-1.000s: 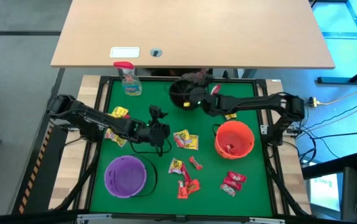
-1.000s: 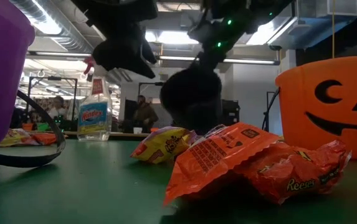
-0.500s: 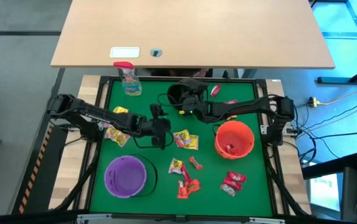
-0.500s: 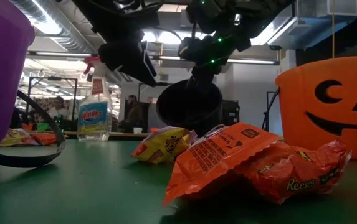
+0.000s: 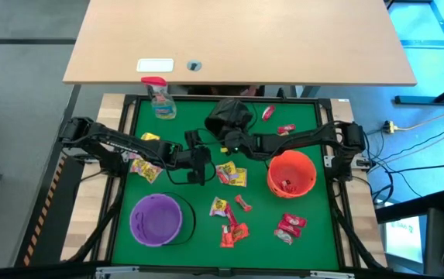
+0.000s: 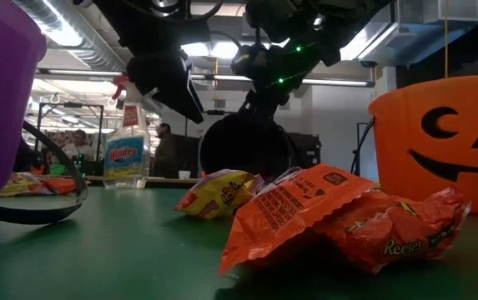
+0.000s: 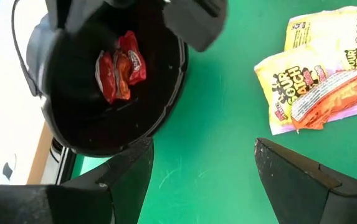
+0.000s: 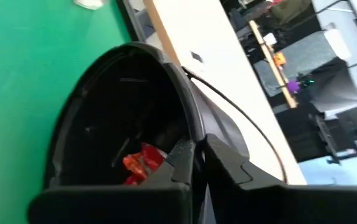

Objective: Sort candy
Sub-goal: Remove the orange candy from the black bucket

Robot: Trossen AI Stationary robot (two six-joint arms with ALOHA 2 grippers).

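The black bucket [image 5: 228, 116] is at the far middle of the green mat, with red candy [image 7: 119, 68] lying inside it. My right gripper [image 5: 233, 141] is shut on its rim. My left gripper [image 5: 198, 161] hovers open just near-left of the bucket, with bare mat between its fingers [image 7: 128, 180]. Yellow and orange candy packets [image 5: 231, 175] lie on the mat beside it. More candy lies at the near middle [image 5: 234, 232], near right [image 5: 290, 226], left [image 5: 146, 167] and far right [image 5: 286, 129]. My right gripper pinches the black bucket's rim [image 8: 194, 140] on its near-right side, one finger inside the bucket and one outside. The fingers come from the table's right, slanting down. The bucket sits tilted in the hold. Candy in the low view hides whether its base touches the mat.
The orange pumpkin bucket [image 5: 291, 172] stands right of centre with candy in it. The purple bucket [image 5: 156, 218] stands near left. A clear spray bottle [image 5: 160, 99] stands at the far left corner. The mat's raised black frame [image 5: 127, 147] borders the work area.
My right gripper has carried the black bucket down and a little toward the table's left, and the bucket now sits lower and more tilted. My left gripper has rolled about its own axis while staying in place, still open.
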